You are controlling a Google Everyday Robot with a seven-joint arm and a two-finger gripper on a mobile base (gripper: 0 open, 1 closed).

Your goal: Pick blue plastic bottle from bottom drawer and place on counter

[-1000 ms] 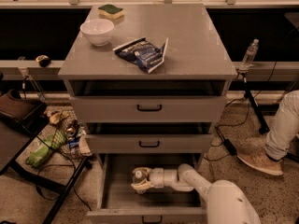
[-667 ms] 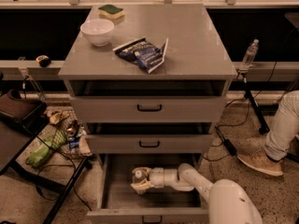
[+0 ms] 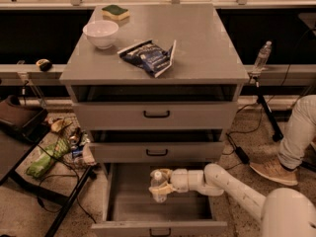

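Observation:
The bottom drawer (image 3: 118, 201) is pulled open at the foot of the grey cabinet. The blue plastic bottle (image 3: 158, 193) is held roughly upright inside it, pale cap on top. My gripper (image 3: 162, 184) reaches in from the right on its white arm, and its fingers (image 3: 167, 177) are shut around the bottle's upper part. I cannot tell whether the bottle touches the drawer's floor. The counter (image 3: 207, 43) is the flat grey top of the cabinet, well above the gripper.
On the counter are a white bowl (image 3: 100, 33), a green-yellow sponge (image 3: 115, 12) and a blue snack bag (image 3: 148, 57). Two shallower drawers (image 3: 157, 115) are slightly ajar above the gripper. A thin clear bottle (image 3: 261, 58) stands right of the cabinet. A person's leg (image 3: 296, 137) is at the right, and clutter lies at the left.
The gripper and the bottle have shifted up and slightly to the right inside the drawer, and the bottle is more upright. Nothing else has moved.

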